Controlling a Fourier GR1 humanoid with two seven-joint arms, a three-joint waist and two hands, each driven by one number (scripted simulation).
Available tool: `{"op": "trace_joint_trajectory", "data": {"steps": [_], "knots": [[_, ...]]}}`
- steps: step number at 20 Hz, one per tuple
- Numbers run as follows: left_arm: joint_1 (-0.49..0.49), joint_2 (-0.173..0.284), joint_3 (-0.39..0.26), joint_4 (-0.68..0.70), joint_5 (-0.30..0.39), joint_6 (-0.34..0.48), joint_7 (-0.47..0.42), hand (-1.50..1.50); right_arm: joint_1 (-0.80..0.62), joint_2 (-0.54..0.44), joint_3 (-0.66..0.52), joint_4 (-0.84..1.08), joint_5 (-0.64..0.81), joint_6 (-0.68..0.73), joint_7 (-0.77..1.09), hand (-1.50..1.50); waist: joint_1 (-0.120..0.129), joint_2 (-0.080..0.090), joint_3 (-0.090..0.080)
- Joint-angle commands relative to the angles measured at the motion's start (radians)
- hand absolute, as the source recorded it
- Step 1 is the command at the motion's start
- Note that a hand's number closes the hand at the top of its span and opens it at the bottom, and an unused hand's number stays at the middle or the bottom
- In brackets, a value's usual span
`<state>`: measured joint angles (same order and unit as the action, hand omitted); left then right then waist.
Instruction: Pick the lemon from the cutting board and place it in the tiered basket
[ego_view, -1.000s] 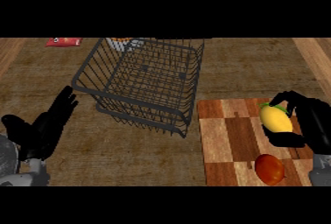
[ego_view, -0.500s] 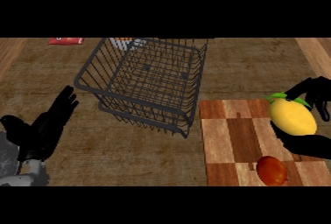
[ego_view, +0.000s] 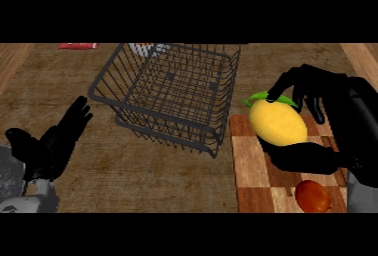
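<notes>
At the far left we see the left hand (ego_view: 52, 142) resting open, fingers straight and up, well clear of the work. Next comes the wire tiered basket (ego_view: 171, 95), its open top free, so we judge the drop can go straight in. To its right, the right hand (ego_view: 314, 125) curls fingers and thumb round the lemon (ego_view: 277, 122), held above the cutting board (ego_view: 251, 165) near the basket's rim. A reddish fruit (ego_view: 312, 196) lies on the board

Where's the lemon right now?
In the head view the lemon sits at the right, held in the right hand over the cutting board, just right of the wire basket.
</notes>
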<state>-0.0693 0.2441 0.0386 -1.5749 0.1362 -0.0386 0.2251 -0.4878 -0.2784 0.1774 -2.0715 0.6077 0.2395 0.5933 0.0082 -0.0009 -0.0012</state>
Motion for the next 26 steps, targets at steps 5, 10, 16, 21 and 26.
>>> {"op": "trace_joint_trajectory", "data": {"steps": [5, 10, 16, 21, 26], "knots": [[-0.044, 0.007, 0.025, -0.010, 0.018, -0.023, 0.041, 0.00, -0.292, 0.215, 0.103, 0.268, 0.146, -0.056, 0.155, 1.50, 0.003, 0.001, 0.000], [0.017, -0.034, 0.000, 0.010, -0.038, -0.010, -0.036, 0.00, -0.334, 0.273, 0.094, 0.395, 0.182, -0.059, 0.139, 1.50, -0.001, 0.001, 0.001], [-0.045, -0.048, 0.013, 0.056, -0.036, -0.004, -0.013, 0.00, -0.409, 0.278, 0.075, 0.580, 0.158, -0.127, 0.145, 1.50, -0.001, 0.003, 0.001], [-0.023, -0.025, 0.033, 0.024, -0.027, -0.035, -0.004, 0.00, -0.381, 0.278, 0.128, 0.703, 0.169, -0.238, 0.054, 1.50, 0.003, 0.003, 0.001], [-0.011, -0.027, 0.020, -0.032, -0.051, -0.015, 0.039, 0.00, -0.452, 0.278, 0.103, 0.764, 0.211, -0.263, 0.059, 1.50, 0.004, 0.003, 0.001]]}}
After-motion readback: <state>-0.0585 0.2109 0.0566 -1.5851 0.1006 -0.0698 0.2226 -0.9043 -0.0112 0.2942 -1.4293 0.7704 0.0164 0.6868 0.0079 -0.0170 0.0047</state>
